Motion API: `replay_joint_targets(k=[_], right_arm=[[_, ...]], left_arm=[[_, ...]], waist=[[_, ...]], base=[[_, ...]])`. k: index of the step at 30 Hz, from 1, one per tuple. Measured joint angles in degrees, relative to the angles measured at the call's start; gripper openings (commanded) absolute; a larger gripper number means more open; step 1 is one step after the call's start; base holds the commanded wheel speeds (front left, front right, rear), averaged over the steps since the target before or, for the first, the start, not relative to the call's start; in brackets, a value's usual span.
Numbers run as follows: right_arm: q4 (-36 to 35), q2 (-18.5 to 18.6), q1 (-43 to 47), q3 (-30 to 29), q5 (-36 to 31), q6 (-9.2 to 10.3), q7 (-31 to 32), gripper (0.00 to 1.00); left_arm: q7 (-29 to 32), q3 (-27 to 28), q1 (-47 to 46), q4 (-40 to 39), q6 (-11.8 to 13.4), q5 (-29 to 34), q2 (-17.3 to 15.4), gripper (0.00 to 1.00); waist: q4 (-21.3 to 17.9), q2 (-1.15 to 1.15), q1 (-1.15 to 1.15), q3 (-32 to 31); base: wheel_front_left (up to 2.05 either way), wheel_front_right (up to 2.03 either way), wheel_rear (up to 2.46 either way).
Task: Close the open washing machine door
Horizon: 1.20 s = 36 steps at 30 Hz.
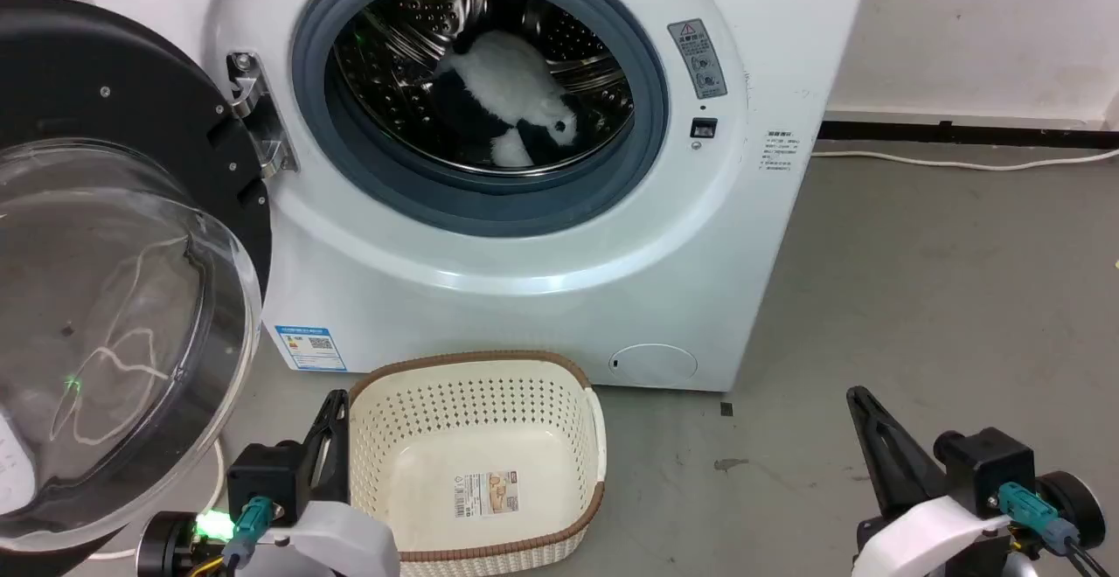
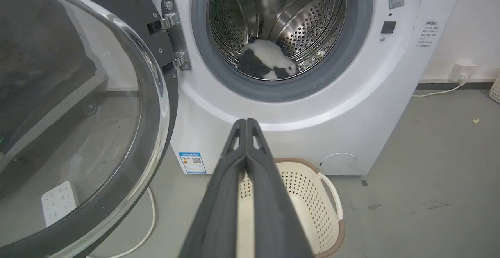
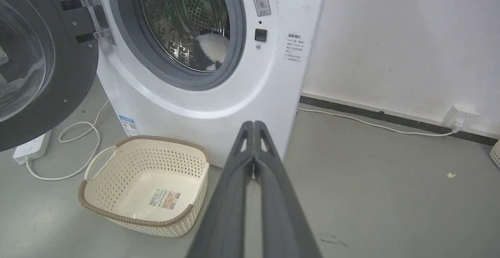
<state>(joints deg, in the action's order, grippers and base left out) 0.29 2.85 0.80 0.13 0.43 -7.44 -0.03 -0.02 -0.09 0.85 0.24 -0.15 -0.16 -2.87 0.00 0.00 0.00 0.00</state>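
The white washing machine [image 1: 559, 288] stands ahead with its steel drum exposed and a black-and-white soft toy [image 1: 516, 105] inside. Its door [image 1: 114, 297], black-rimmed with a bulging clear bowl, hangs wide open on the hinge [image 1: 258, 122] at the left. My left gripper [image 1: 337, 402] is shut, low at the lower left, just right of the door's bowl and apart from it. My right gripper [image 1: 857, 398] is shut at the lower right, over bare floor. In the left wrist view the door [image 2: 78, 125] is at the left and the shut fingers [image 2: 247, 122] point at the machine front.
A cream perforated basket [image 1: 476, 455] with a brown rim sits on the floor before the machine, between the grippers. A white power strip [image 3: 31, 148] and looped cable [image 3: 78, 148] lie under the door. A wall socket [image 3: 461, 117] and cable run along the right wall.
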Motion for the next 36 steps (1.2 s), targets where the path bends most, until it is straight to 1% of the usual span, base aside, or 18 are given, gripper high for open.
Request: replay_joint_targets(k=[36], right_arm=[[0.0,0.0,0.0,0.0,0.0,0.0,0.0,0.0]], left_arm=[[0.0,0.0,0.0,0.0,0.0,0.0,0.0,0.0]], waist=[[0.0,0.0,0.0,0.0]], base=[[0.0,0.0,0.0]])
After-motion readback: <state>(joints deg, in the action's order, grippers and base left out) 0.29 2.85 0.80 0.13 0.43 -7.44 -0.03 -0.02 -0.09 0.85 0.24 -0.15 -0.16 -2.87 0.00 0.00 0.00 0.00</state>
